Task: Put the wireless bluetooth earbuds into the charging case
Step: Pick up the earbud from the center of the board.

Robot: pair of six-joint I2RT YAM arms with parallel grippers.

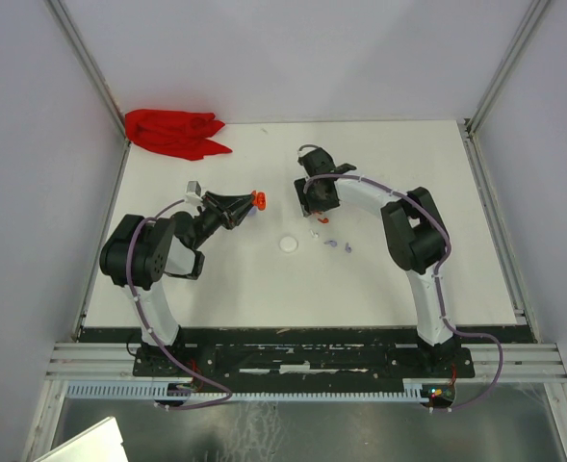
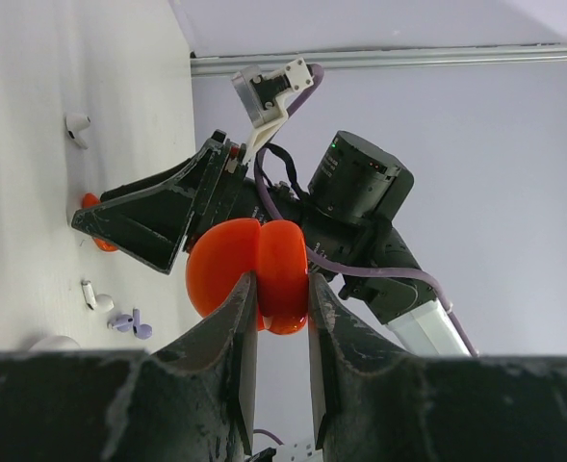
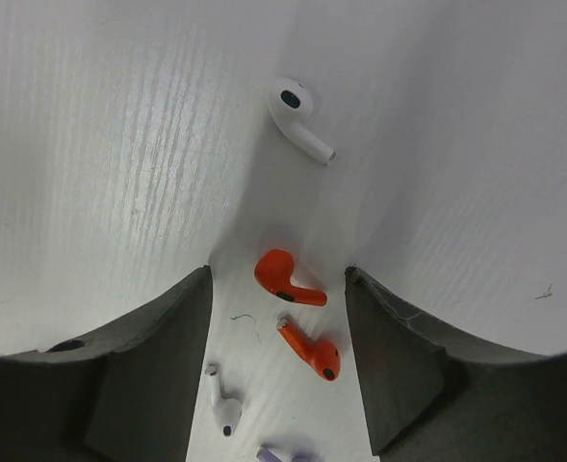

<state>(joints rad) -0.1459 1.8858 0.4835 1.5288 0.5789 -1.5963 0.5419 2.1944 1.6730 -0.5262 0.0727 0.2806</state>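
Note:
My left gripper [image 2: 281,289] is shut on a red, clamshell-like charging case [image 2: 254,265] and holds it above the table; it also shows in the top view [image 1: 258,199]. My right gripper [image 3: 278,279] is open, pointing down, close over the table. Two red earbuds [image 3: 285,277] [image 3: 311,350] lie between its fingers, untouched. One whitish earbud [image 3: 298,115] lies beyond them and another [image 3: 223,404] lies nearer. A purple pair [image 1: 339,245] lies just near of the right gripper [image 1: 314,212].
A white round disc [image 1: 289,244] lies near the table's middle. A red cloth [image 1: 172,133] is bunched at the far left corner. The table [image 1: 408,154] has frame posts and walls at its sides.

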